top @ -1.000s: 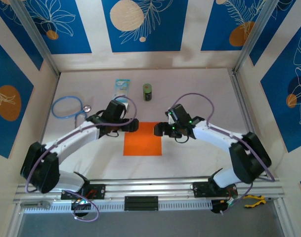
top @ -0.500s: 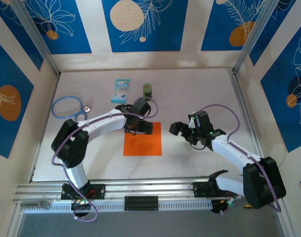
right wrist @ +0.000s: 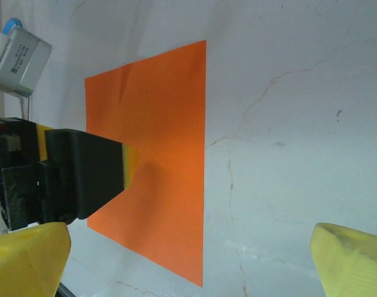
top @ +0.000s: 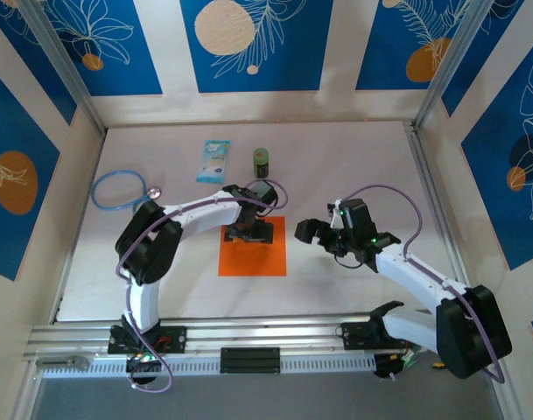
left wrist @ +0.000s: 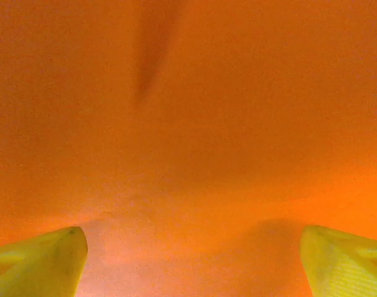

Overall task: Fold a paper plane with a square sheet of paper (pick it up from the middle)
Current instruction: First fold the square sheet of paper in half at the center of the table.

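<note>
Nearest the camera, a ribbed aluminium rail point(top: 275, 336) runs along the table edge, with both white arm bases bolted to it. Beyond it the table point(top: 354, 175) is pale and matt. The right wrist view shows fine hairline cracks veining its surface (rather like marble).

The square sheet of paper point(top: 253, 261) lies flat on the table, about midway between the two arms. It is thin, bright orange and unmarked, with straight edges and sharp corners. The left gripper point(top: 251, 231) points down over the sheet's far half. In its own wrist view the blunt yellow fingertips point(left wrist: 39, 263) sit at the two bottom corners, spread wide, with smooth orange paper between them and a soft shadow streak higher up. From the right wrist camera, one black finger with a yellow tip reaches the sheet near its middle and casts a shadow there. Whether the tip actually presses on the paper I can't tell from these close, blurry views. Nothing is pinched.

The right gripper point(top: 306, 231) hovers over bare table just beside the sheet's right edge, its chunky yellow fingers point(right wrist: 352, 263) spread wide and empty.

Farther back stands a small green can point(top: 262, 162), and to its left a light-blue rectangular packet point(top: 213, 161) lies flat. At the far left a stethoscope point(top: 117, 188) curls in a loop of blue tubing with a round metal chest piece. The walls point(top: 248, 44) behind carry deep blue panels printed with white leaves.
</note>
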Robot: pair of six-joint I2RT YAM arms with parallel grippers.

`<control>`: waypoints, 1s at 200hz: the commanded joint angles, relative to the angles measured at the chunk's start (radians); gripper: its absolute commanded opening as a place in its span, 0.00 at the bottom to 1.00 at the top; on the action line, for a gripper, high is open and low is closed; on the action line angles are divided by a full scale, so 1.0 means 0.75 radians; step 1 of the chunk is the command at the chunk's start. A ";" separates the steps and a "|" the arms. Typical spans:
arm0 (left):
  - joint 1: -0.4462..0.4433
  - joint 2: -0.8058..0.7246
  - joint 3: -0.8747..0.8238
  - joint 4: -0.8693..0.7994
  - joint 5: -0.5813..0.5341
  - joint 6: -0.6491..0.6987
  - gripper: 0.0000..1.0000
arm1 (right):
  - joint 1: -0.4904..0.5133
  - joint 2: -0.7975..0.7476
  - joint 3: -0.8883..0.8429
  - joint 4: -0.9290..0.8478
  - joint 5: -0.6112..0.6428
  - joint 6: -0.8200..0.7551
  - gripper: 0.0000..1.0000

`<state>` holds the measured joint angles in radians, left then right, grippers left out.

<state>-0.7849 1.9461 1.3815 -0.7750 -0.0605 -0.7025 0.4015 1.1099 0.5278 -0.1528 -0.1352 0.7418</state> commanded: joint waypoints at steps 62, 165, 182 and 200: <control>-0.021 0.051 0.072 -0.106 -0.008 -0.100 0.91 | 0.029 0.082 0.030 -0.009 -0.024 -0.012 0.99; -0.031 0.103 0.091 -0.096 0.003 -0.136 0.92 | 0.063 0.120 0.062 -0.007 -0.068 -0.039 0.99; -0.033 0.116 0.092 -0.095 -0.003 -0.141 0.93 | 0.070 0.120 0.066 -0.010 -0.065 -0.044 0.99; -0.038 0.131 0.089 -0.094 -0.011 -0.145 0.93 | 0.070 0.122 0.070 -0.013 -0.060 -0.044 0.99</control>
<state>-0.7963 2.0121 1.4227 -0.8200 -0.0605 -0.7883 0.4480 1.1927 0.5442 -0.1490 -0.1589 0.7296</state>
